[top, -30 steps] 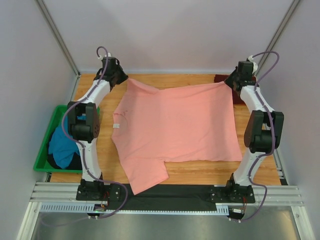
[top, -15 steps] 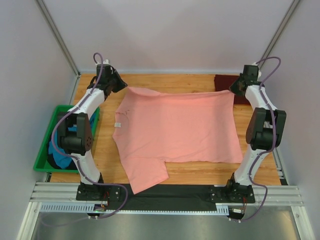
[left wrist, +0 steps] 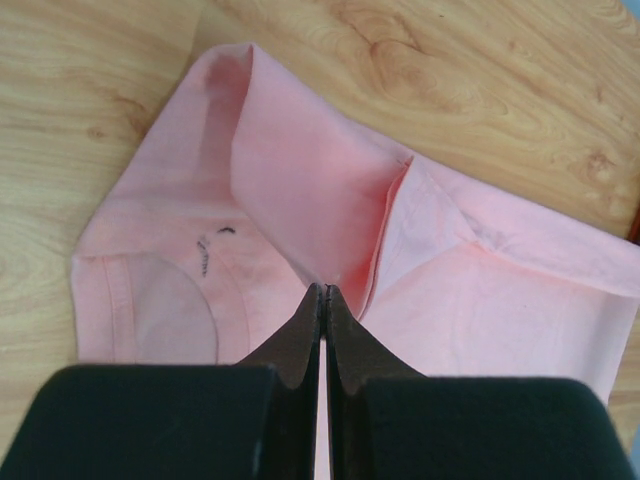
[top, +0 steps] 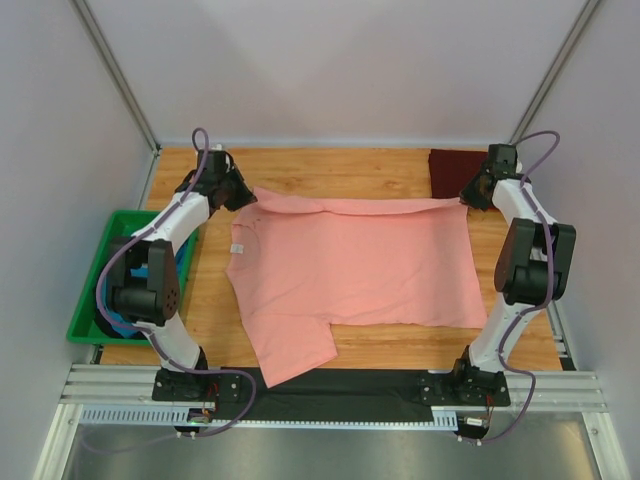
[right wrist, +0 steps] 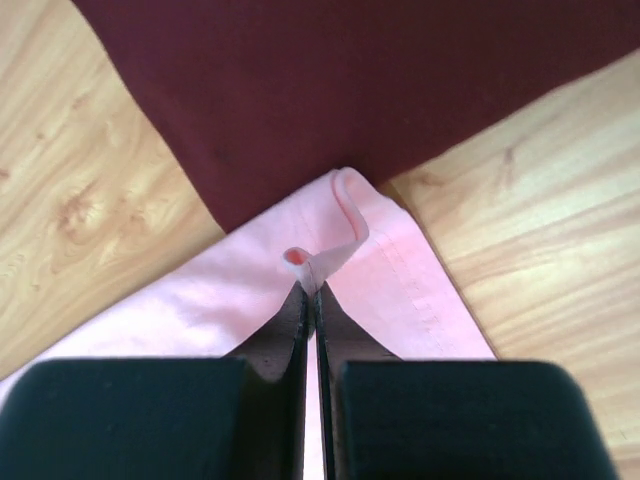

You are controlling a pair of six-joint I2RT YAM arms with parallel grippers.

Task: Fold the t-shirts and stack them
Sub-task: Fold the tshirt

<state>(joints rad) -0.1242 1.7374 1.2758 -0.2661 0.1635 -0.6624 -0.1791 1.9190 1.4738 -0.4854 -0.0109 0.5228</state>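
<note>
The salmon-pink t-shirt [top: 350, 265] lies spread on the wooden table, its white neck label [top: 238, 250] at the left. My left gripper [top: 243, 193] is shut on the shirt's far-left edge; the left wrist view shows a fold of pink cloth [left wrist: 300, 190] pinched at the fingertips [left wrist: 305, 320]. My right gripper [top: 466, 196] is shut on the far-right hem corner, a small pink loop [right wrist: 320, 255] at the fingertips. The dark maroon t-shirt [top: 462, 168] lies folded at the far right corner, partly under the pink hem [right wrist: 330, 90]. The teal-blue t-shirt [top: 108, 315] lies in the green bin.
The green plastic bin [top: 90, 300] stands on the table's left side beside the left arm. Grey walls and metal posts close in the back and sides. A rail [top: 330, 385] runs along the near edge with both arm bases.
Both grippers have come toward the near side and lower, pulling the shirt's far edge with them. The far edge now lies straighter and the maroon shirt shows more.
</note>
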